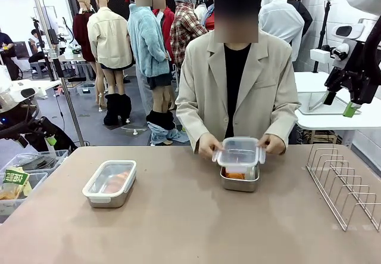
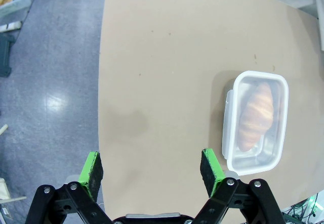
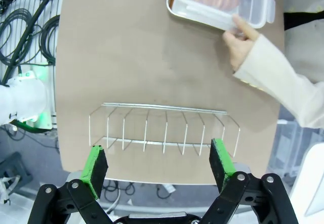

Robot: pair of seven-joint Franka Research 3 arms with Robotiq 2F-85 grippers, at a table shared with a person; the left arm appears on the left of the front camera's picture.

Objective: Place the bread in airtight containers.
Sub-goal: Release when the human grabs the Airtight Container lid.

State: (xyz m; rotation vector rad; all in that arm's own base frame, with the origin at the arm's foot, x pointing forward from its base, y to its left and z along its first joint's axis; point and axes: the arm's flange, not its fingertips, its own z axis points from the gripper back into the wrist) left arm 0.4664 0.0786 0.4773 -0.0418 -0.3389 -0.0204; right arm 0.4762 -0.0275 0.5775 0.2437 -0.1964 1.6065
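Bread sits in a shut container just past the left gripper, which is wide open and empty. Far ahead of the empty, open right gripper, a person's hands hold a lid just above the second container. I think the job is almost done

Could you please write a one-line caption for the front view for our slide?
Person's hands hold a clear lid just above the far container; the near container sits closed.
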